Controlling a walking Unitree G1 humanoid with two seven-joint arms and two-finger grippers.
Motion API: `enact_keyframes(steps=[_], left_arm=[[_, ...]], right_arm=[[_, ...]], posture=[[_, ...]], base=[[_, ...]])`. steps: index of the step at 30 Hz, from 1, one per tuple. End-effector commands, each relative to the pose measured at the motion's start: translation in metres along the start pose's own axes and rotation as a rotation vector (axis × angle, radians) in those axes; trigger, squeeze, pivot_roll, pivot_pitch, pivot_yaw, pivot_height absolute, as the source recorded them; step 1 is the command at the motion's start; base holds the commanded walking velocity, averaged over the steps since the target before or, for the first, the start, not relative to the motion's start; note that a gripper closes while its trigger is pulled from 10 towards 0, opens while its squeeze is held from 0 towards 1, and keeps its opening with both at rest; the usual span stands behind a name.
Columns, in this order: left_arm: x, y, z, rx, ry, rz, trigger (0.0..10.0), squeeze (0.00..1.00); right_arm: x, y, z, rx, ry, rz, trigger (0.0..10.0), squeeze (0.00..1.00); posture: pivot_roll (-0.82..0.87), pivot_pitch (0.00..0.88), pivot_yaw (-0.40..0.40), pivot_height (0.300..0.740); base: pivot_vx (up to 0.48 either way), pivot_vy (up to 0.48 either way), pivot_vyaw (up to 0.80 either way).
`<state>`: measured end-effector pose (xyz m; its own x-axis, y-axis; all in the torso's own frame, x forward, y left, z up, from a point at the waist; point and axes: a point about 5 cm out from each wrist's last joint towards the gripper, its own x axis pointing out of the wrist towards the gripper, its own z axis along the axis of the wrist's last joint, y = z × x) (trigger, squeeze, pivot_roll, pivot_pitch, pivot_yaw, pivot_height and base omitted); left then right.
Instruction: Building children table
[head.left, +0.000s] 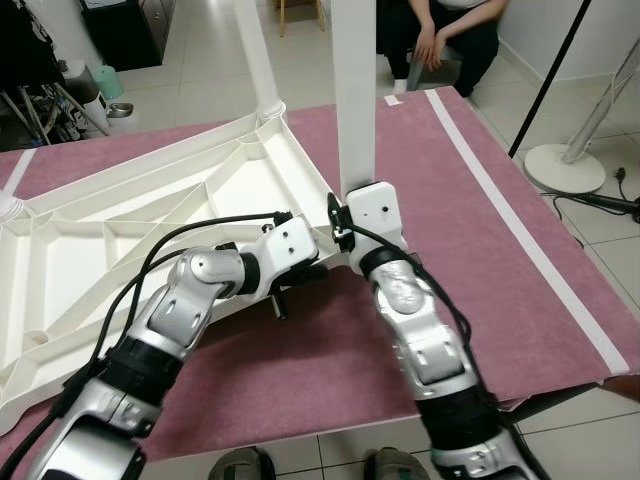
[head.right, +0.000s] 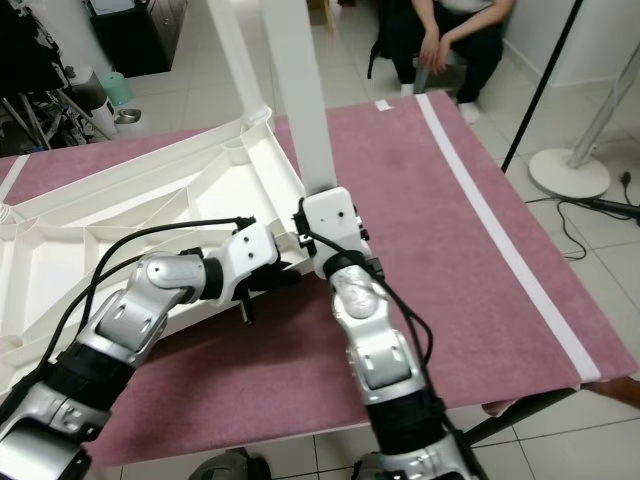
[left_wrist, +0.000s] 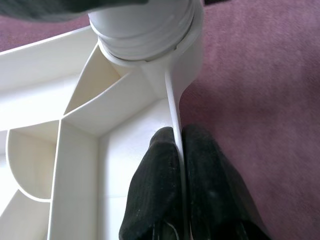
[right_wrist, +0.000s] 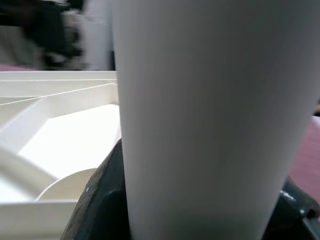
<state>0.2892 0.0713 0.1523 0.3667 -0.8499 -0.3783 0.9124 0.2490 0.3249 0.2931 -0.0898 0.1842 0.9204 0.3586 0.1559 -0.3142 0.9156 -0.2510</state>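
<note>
We've got the left gripper (left_wrist: 177, 150) pinching the upturned tabletop's rim (left_wrist: 172, 107) to steady it while the right gripper (right_wrist: 200, 210), clamped round the white leg (head.left: 354, 90), seats it in the corner socket.

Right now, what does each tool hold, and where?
Left tool pinches the tabletop by its edge wall; right tool holds the leg near its bottom.
</note>
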Motion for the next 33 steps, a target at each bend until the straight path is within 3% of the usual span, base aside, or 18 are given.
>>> enact_keyframes(steps=[1, 6, 11, 15, 18, 22, 26, 27, 28, 29, 30, 33], left_arm=[[-0.008, -0.016, 0.036, 0.153, -0.167, -0.158, 0.0, 0.00], [-0.015, -0.019, 0.031, 0.155, -0.149, -0.173, 0.0, 0.00], [-0.009, -0.019, 0.034, 0.154, -0.154, -0.158, 0.0, 0.00], [0.007, -0.014, 0.039, 0.135, -0.137, -0.068, 0.0, 0.00], [0.028, -0.001, 0.057, 0.076, -0.151, 0.073, 0.0, 0.00], [0.039, 0.010, 0.072, 0.046, -0.172, 0.148, 0.0, 0.00], [0.041, 0.012, 0.076, 0.048, -0.182, 0.154, 0.0, 0.00], [0.040, 0.011, 0.075, 0.053, -0.181, 0.146, 0.0, 0.00], [0.039, 0.011, 0.073, 0.057, -0.179, 0.140, 0.0, 0.00], [0.036, 0.008, 0.069, 0.062, -0.173, 0.126, 0.0, 0.00], [0.032, 0.006, 0.065, 0.070, -0.166, 0.109, 0.0, 0.00], [0.030, 0.004, 0.062, 0.076, -0.162, 0.096, 0.0, 0.00]], right_arm=[[-0.003, -0.021, -0.006, 0.035, 0.012, -0.006, 0.0, 0.00], [-0.005, -0.037, -0.010, -0.022, 0.034, -0.007, 0.0, 0.00], [-0.002, -0.034, -0.014, -0.049, 0.052, -0.052, 0.0, 0.00], [0.002, -0.033, -0.025, -0.063, 0.131, -0.206, 0.0, 0.00], [0.006, -0.038, -0.033, -0.092, 0.200, -0.412, 0.0, 0.00], [0.009, -0.042, -0.035, -0.103, 0.226, -0.520, 0.0, 0.00], [0.011, -0.040, -0.036, -0.085, 0.225, -0.513, 0.0, 0.00], [0.012, -0.037, -0.034, -0.067, 0.204, -0.482, 1.1, 0.00], [0.012, -0.035, -0.033, -0.054, 0.190, -0.461, 1.1, 0.00], [0.013, -0.030, -0.029, -0.025, 0.152, -0.386, 10.0, 0.00], [0.012, -0.024, -0.025, 0.006, 0.110, -0.303, 10.0, 0.00], [0.011, -0.020, -0.021, 0.024, 0.082, -0.237, 10.0, 0.00]], posture=[[-0.01, 0.000, 0.124, 0.740], [0.00, 0.000, 0.123, 0.740], [0.00, 0.000, 0.120, 0.740], [0.00, 0.000, 0.121, 0.740], [0.00, 0.000, 0.124, 0.740], [0.00, 0.000, 0.126, 0.740], [-0.01, 0.000, 0.128, 0.740], [-0.01, 0.000, 0.129, 0.740], [-0.01, 0.000, 0.129, 0.740], [-0.01, 0.000, 0.131, 0.740], [-0.01, 0.000, 0.131, 0.740], [-0.01, 0.000, 0.130, 0.740]], base=[[0.000, 0.000, 0.00], [0.000, 0.000, 0.00], [0.000, 0.000, 0.00], [0.000, 0.000, 0.00], [0.000, 0.000, 0.00], [0.000, 0.000, 0.00], [0.000, 0.000, 0.00], [0.000, 0.000, 0.00], [0.000, 0.000, 0.00], [0.000, 0.000, 0.00], [0.000, 0.000, 0.00], [0.000, 0.000, 0.00]])
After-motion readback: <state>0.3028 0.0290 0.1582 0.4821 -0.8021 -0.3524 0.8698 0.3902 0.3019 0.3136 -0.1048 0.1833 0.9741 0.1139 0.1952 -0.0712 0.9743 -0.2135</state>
